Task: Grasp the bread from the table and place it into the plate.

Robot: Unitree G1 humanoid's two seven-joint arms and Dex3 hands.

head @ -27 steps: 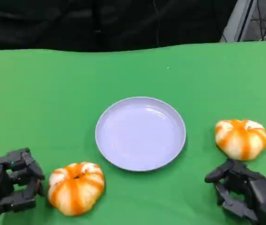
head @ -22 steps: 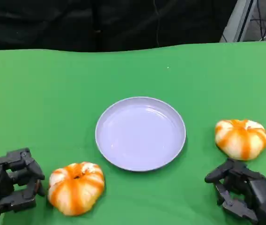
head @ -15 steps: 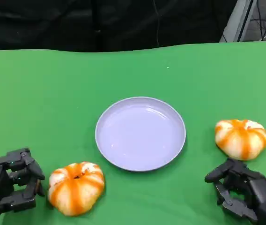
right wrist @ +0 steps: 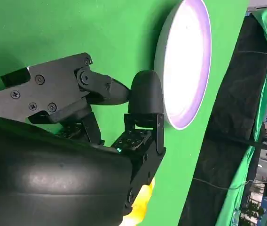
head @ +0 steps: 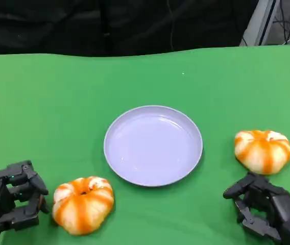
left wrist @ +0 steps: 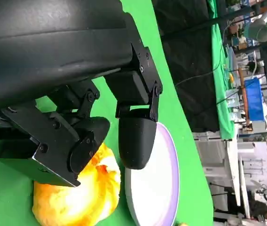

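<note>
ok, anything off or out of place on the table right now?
Nothing stands out. The plate sits flat and empty on the green table, with one bread roll beside the left hand and another roll just beyond the right hand. Both rolls look whole; neither hand holds anything.

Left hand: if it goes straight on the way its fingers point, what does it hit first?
Most likely the nearer bread: the left hand sits closed just beside it, fingers toward it. The plate lies beyond.

Two black hands, left [head: 12, 203] and right [head: 265, 209], of blocky jointed segments. Rounded glossy shells behind; fingers [left wrist: 137, 136] ending in smooth domed tips. Small screws on the linkage plates.
</note>
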